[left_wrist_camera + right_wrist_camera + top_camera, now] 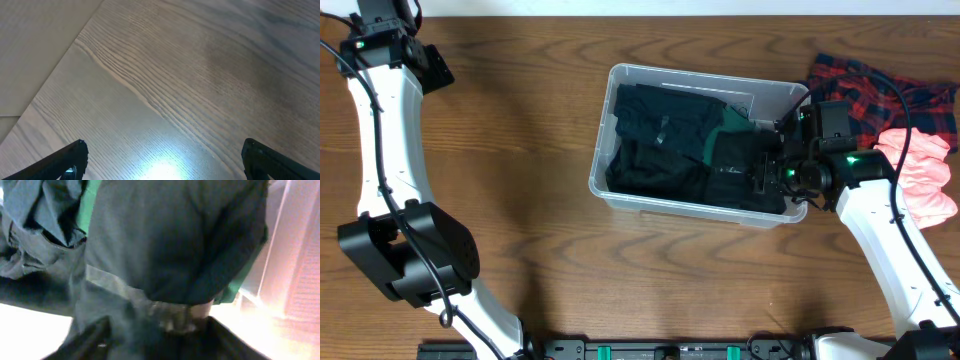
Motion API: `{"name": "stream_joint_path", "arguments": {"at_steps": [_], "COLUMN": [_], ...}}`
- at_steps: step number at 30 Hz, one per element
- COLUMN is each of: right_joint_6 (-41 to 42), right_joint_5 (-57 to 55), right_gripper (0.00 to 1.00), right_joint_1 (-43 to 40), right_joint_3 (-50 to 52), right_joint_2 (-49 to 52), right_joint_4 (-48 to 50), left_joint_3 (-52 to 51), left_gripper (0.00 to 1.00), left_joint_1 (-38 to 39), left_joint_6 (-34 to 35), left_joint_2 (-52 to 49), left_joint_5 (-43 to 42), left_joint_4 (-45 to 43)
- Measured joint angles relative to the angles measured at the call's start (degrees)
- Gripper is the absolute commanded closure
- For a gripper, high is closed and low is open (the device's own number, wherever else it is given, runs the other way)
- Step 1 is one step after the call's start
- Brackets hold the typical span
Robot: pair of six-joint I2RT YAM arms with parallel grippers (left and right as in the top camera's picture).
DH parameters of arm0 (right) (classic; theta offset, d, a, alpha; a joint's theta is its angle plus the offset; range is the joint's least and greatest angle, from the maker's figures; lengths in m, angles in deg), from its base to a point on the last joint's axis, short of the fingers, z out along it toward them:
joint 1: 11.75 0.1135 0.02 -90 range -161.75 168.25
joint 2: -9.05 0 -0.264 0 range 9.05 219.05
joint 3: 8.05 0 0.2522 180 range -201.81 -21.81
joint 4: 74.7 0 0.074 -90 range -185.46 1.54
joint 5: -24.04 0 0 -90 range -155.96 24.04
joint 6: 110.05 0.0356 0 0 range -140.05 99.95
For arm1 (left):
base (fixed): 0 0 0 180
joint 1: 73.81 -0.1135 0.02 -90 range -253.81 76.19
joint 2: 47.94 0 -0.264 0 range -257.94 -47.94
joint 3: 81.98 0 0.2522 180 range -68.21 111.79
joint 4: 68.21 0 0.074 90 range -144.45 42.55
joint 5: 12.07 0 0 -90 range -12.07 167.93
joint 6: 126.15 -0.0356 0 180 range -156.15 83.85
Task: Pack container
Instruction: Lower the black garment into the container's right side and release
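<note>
The clear plastic container [620, 75] sits mid-table, filled with dark folded clothes [660, 140] and a green garment [728, 120]. My right gripper [765, 172] is down inside the container's right end. In the right wrist view its fingers [160, 335] are spread apart with the dark cloth [175, 240] between and ahead of them. A green edge [87, 205] and the container's clear wall [300, 255] show too. My left gripper [432, 68] is at the far left back of the table, open and empty over bare wood [162, 160].
A red and navy plaid garment [880, 85] and a pink garment [920, 170] lie on the table right of the container, beside my right arm. The wooden table [520, 250] extends left and in front of the container.
</note>
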Motion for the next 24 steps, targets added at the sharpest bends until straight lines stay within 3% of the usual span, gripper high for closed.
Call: {"name": "stream_joint_path", "arguments": {"at_steps": [9,16,20,24], "right_joint_6": [-5.95,-7.89,-8.7,-9.64], "right_joint_5": [-0.48,-4.07,-5.68,-6.19], "right_gripper": [0.22,0.25,0.41,0.68], "right_joint_1": [-0.48,-2.56,-2.75,-2.62], "right_joint_3": [0.0,-1.84,-3.98,-4.66], "right_joint_2": [0.0,0.0,0.0,0.0], "right_joint_4": [2.4,2.91,3.52,3.78], "left_joint_3": [0.0,0.0,0.0,0.0], "left_gripper": [0.02,0.02,0.02,0.02], "left_joint_1": [0.0,0.0,0.0,0.0], "left_joint_6": [0.0,0.0,-0.02,-0.02], "left_joint_2": [0.0,0.0,0.0,0.0], "left_joint_5": [0.0,0.02,0.0,0.02], "left_joint_4": [0.0,0.0,0.0,0.0]}}
